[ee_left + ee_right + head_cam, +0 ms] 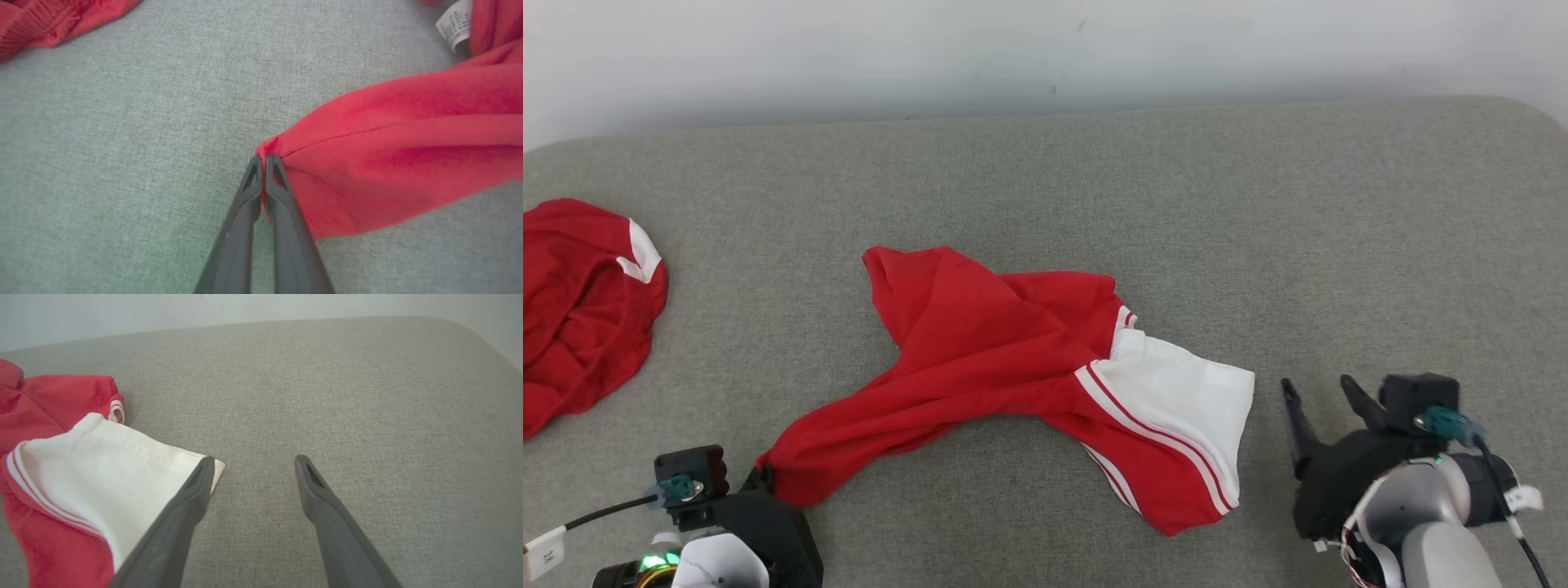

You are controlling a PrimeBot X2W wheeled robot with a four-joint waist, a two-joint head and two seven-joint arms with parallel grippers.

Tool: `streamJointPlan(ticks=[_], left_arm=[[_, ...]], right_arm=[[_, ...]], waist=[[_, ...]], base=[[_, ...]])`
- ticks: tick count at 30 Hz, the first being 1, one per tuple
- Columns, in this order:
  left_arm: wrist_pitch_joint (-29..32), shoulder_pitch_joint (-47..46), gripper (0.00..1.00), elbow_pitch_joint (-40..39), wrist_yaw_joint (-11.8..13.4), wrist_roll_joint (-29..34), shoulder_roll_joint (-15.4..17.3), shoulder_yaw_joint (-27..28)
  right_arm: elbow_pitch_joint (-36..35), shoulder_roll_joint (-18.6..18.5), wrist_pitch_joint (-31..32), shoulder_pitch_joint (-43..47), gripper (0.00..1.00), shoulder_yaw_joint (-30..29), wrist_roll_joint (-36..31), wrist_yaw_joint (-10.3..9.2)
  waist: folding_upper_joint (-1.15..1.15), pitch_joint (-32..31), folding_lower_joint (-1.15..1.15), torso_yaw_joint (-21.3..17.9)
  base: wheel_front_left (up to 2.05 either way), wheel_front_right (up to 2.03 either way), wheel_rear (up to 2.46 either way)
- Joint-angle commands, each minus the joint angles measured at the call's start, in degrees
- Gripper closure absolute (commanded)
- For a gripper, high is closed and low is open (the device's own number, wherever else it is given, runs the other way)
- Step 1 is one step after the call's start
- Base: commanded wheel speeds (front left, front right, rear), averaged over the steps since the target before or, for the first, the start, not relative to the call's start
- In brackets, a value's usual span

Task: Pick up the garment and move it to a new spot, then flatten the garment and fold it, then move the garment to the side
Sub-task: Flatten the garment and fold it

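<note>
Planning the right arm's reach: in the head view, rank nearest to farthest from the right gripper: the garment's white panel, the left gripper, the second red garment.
1. The white panel, just left of the right gripper.
2. The left gripper, lower left, shut on the garment at its red end.
3. The second red garment, far left edge.

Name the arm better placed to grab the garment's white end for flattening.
Right. The right gripper stands open beside the white end, close to its corner. The left gripper is shut on the red end of the garment.
</note>
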Motion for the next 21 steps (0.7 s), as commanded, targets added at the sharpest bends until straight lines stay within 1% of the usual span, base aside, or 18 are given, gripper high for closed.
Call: streamJointPlan(ticks=[1,5,6,9,14,21], left_arm=[[0.2,0.7,1.00,0.3,0.1,-0.5,-0.2,-0.2],[0.1,0.0,1.00,0.1,0.3,-0.6,-0.1,-0.4],[0.1,-0.4,1.00,0.0,0.3,-0.6,0.1,-0.6],[0.1,-0.9,1.00,-0.1,0.3,-0.8,0.1,-0.8],[0.0,-1.3,1.00,-0.1,0.2,-1.0,0.1,-1.1],[-0.3,-1.9,1.00,0.0,0.1,-1.2,0.0,-1.7]], right_arm=[[0.1,0.2,1.5,-1.0,0.00,0.5,-0.7,0.21],[1.1,0.1,7.2,-3.4,0.00,1.8,-1.9,0.21],[1.6,0.1,9.5,-4.5,0.00,2.1,-2.7,0.21],[2.8,0.2,12.4,-6.0,0.00,2.3,-4.0,0.21],[5.3,0.2,13.7,-8.1,0.00,3.6,-5.0,0.21],[11.4,0.2,15.0,-9.9,0.00,3.8,-7.0,0.20]], waist=[[0.00,0.3,0.00,0.2],[0.00,1.2,0.00,0.3],[0.00,1.6,0.00,0.4],[0.00,2.2,0.00,0.7],[0.00,3.0,0.00,1.0],[0.00,3.9,0.00,1.6]], base=[[0.00,0.00,0.00],[0.00,0.00,0.00],[0.00,0.00,0.00],[0.00,0.00,0.00],[0.00,0.00,0.00],[0.00,0.00,0.00]])
